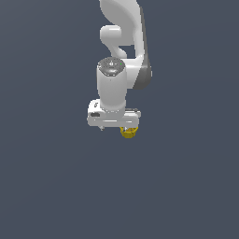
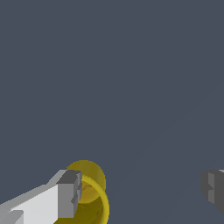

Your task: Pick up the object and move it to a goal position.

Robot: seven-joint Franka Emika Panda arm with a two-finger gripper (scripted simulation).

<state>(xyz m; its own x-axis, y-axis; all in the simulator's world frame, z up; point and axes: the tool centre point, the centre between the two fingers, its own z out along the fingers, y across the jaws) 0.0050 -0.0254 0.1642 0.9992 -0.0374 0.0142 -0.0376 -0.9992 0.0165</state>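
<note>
The object is a small yellow cup [image 1: 128, 132] with a darker hollow inside. In the exterior view it peeks out just below the white hand, toward the exterior view's right. My gripper [image 1: 115, 127] hangs straight down from the white arm. In the wrist view the gripper [image 2: 141, 192] is open, with its two grey fingertips far apart. The cup [image 2: 89, 192] lies right beside one fingertip [image 2: 69, 194], which covers part of its rim. The other fingertip [image 2: 213, 189] is far from the cup. I cannot tell if the near finger touches the cup.
The white arm [image 1: 122, 46] rises above the hand. Around it there is only a flat dark grey-blue surface [image 1: 186, 186], with no other objects or edges in view.
</note>
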